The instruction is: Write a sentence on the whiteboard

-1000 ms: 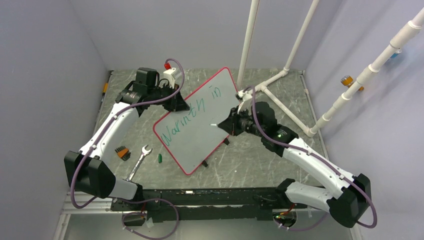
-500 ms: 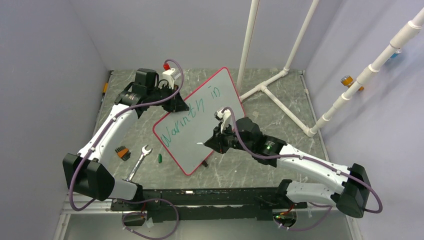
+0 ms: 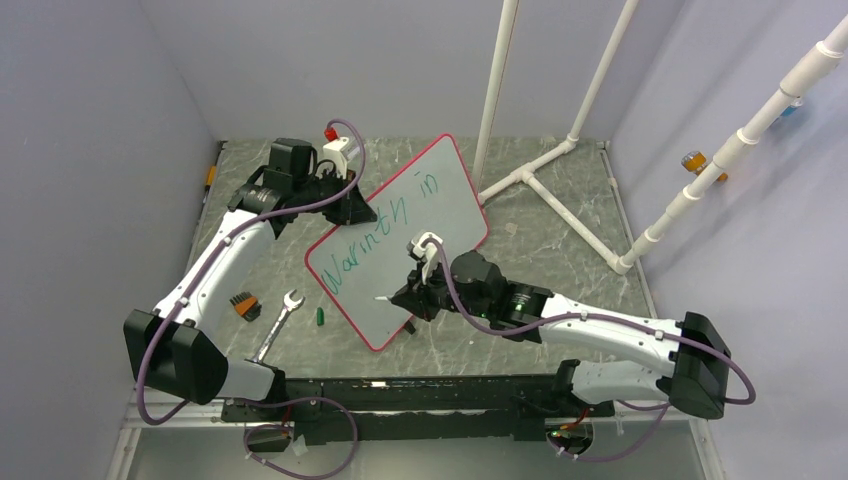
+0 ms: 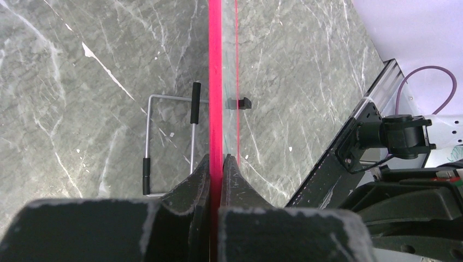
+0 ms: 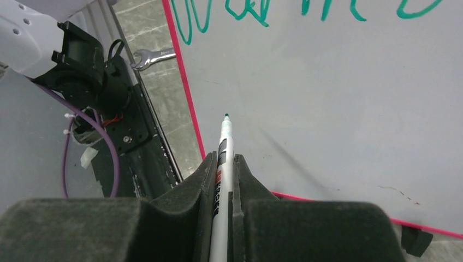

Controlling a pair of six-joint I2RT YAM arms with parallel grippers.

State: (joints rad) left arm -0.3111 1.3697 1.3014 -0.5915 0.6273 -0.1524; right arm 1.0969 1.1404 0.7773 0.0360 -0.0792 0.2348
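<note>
The whiteboard (image 3: 420, 255), white with a red rim, stands tilted on the table, and its rim (image 4: 215, 82) runs edge-on through the left wrist view. The sentence (image 3: 385, 222) so reads "Warmth in" in green along the upper line, with its lower strokes (image 5: 245, 13) showing in the right wrist view. My left gripper (image 3: 360, 212) (image 4: 217, 161) is shut on the board's far-left rim. My right gripper (image 3: 405, 297) (image 5: 223, 158) is shut on a white marker (image 5: 224, 143) whose green tip points at the blank board (image 5: 338, 109) below the lettering. Whether the tip touches it is unclear.
A wrench (image 3: 279, 322), a small green cap (image 3: 320, 316) and a black-and-orange block (image 3: 245, 304) lie left of the board. A white pipe frame (image 3: 545, 185) stands at the back right. A wire stand (image 4: 169, 142) sits behind the board.
My right arm has swung left and nearer, carrying the marker from the board's right edge to the blank area under the first word. The left arm and the board have stayed put.
</note>
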